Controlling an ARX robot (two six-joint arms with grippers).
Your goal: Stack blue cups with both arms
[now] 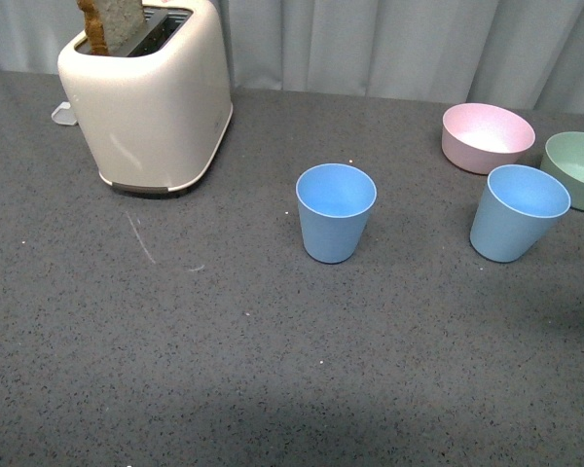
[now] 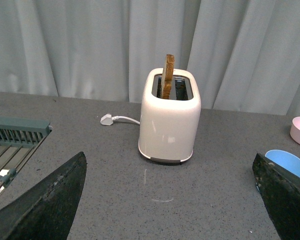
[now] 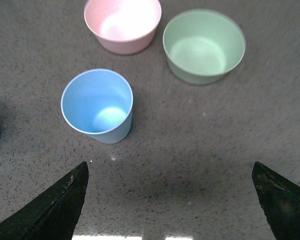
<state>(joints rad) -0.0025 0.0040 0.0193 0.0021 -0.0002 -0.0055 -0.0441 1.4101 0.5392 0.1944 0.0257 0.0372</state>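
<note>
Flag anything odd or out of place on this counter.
Nothing spilled or tipped; both blue cups stand upright, empty. Only oddities: the plug lies loose beside the toaster, a bread slice sticking up from its slot.

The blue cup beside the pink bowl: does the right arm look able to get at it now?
Probably yes. The right gripper is open, and only bare tabletop lies between it and the blue cup. The pink bowl and the green bowl stand beyond the cup, apart from it.
</note>
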